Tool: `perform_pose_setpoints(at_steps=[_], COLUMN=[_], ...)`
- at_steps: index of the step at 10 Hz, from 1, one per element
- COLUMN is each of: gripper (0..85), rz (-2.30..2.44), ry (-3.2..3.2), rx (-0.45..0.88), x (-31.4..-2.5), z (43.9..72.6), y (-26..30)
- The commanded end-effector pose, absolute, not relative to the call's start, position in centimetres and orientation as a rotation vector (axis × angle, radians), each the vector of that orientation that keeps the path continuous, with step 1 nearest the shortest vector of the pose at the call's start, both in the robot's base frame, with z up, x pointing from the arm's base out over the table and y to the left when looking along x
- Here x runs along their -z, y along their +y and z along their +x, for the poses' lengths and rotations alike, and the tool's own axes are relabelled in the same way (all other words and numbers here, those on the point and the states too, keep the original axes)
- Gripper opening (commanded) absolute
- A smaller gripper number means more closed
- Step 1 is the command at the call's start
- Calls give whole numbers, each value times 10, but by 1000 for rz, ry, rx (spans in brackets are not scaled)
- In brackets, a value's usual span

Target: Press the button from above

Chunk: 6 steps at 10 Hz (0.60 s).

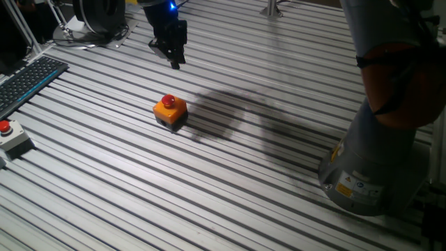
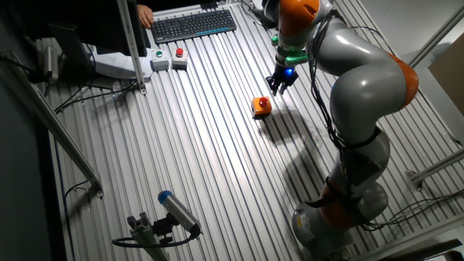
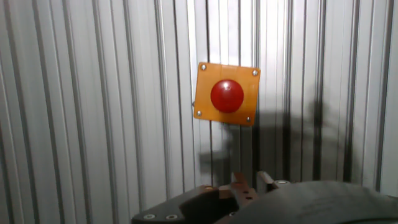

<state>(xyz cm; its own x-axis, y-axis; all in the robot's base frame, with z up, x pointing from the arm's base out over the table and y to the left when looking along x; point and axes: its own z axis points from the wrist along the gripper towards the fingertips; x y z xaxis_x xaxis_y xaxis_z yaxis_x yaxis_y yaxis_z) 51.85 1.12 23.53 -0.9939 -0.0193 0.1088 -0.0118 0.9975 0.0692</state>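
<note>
The button is a small round red cap on an orange cube-shaped box with a dark base, standing on the slatted metal table. It also shows in the other fixed view and upper middle in the hand view. My gripper hangs above the table, behind and slightly to the side of the button, not touching it. Its fingertips show at the bottom of the hand view, below the box. The fingers are partly open and hold nothing. The other fixed view shows the gripper just beyond the box.
A second red button on a grey-white box sits at the left edge, next to a green-button box. A keyboard lies at the far left. My arm's base stands at the right. A blue-tipped device is mounted on a post near one table edge.
</note>
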Motion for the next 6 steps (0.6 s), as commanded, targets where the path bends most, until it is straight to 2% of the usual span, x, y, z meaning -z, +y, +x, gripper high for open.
perform_pose_setpoints(at_steps=[1, 6], gripper=[0, 0], rz=[31, -33], ry=[-3052, -3072], rx=[120, 105], x=[-236, -236], z=[517, 523], y=[9, 19])
